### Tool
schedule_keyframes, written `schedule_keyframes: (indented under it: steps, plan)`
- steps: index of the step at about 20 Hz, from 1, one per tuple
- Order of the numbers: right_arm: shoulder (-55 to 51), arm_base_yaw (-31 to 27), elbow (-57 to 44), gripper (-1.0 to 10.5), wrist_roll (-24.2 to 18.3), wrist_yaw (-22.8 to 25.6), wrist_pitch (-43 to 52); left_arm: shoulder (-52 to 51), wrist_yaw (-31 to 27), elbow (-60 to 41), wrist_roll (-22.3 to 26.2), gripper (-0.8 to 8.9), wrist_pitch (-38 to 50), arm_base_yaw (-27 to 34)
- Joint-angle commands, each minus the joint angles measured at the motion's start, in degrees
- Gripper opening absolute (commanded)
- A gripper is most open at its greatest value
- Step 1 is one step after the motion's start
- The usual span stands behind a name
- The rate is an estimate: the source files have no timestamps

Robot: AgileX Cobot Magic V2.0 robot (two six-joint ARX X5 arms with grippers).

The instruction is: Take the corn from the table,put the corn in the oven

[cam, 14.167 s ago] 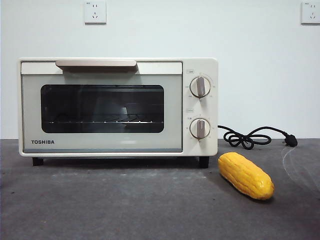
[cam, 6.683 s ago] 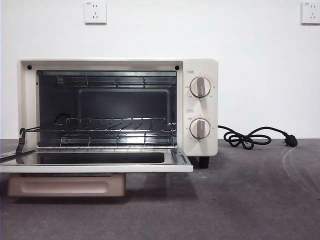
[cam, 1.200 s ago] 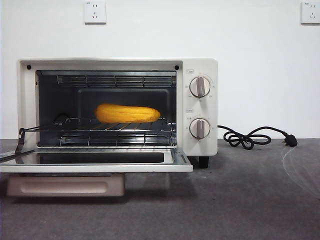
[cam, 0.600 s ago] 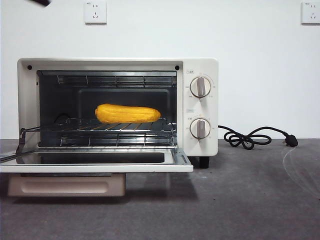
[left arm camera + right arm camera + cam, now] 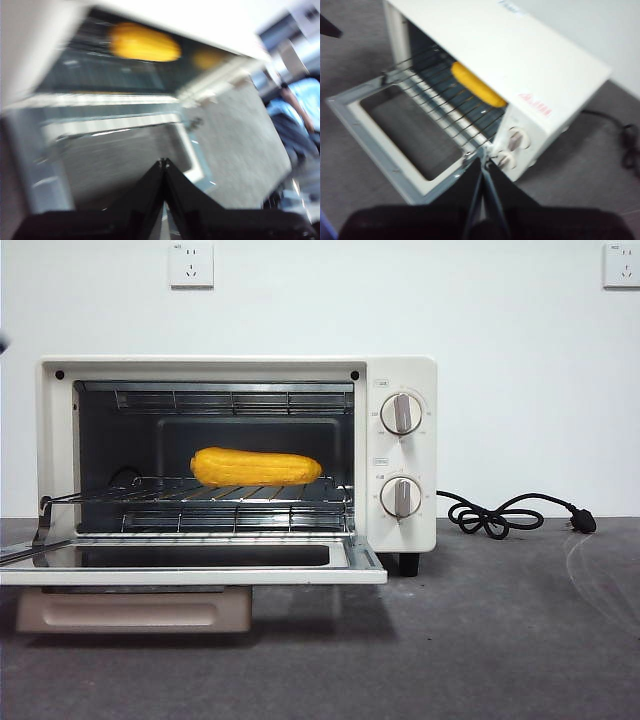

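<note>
the glossy yellow-orange ridged corn (image 5: 256, 467) is seen lying on the wire rack (image 5: 200, 498) inside the cream-white boxy oven (image 5: 400, 375), door dropped open; the placing is judged done; both the left pincer (image 5: 163, 162) and right pincer (image 5: 483, 162) are pressed together, empty, above the dark grey counter (image 5: 500, 640).

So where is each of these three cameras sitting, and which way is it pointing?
Front view: low, at about table height, looking level at the open oven; corn on its rack; no arm clearly shows.
Left wrist view: on the left arm, above the dropped door, looking into the oven; the left gripper, jaws shut, rises from the bottom edge.
Right wrist view: on the right arm, high, looking down at the oven's top and knobs; the right gripper shows, jaws shut.
Shared: all three show the corn lying inside the oven.
</note>
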Motion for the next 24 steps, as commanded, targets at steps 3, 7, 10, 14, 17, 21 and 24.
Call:
schedule_keyframes:
  steps: [3, 7, 10, 14, 17, 21, 24]
  plan:
    - [0.6, -6.1, 0.1, -0.2, 1.3, -11.7, -0.5, -0.1, -2.6, -4.6, -3.5, -0.08, 4.2, 3.4]
    - [1.7, -10.5, 0.1, -0.2, 1.1, -18.3, -1.4, 0.3, -7.4, -5.5, -3.5, -0.09, 5.3, 3.8]
    - [3.7, -14.1, 0.1, -0.2, 0.6, -19.3, -2.7, 1.8, -15.2, -5.5, -3.1, -0.09, 6.0, 3.8]
    - [5.3, -16.1, 0.1, -0.2, 0.6, -20.5, -2.9, 8.2, -16.4, -5.5, -3.1, -0.09, 7.5, 3.8]
    - [5.4, -16.1, 0.1, -0.2, 0.6, -20.5, -2.9, 14.4, -16.0, -5.5, -3.0, -0.09, 6.8, 3.8]
    - [5.3, -16.1, 0.1, -0.2, 0.6, -20.5, -2.9, 20.5, -12.2, -5.5, -1.8, -0.09, 3.8, 3.5]
    - [5.3, -16.1, 0.1, -0.2, 0.6, -20.5, -2.9, 22.6, -12.0, -5.5, -0.4, -0.09, 0.8, 3.3]
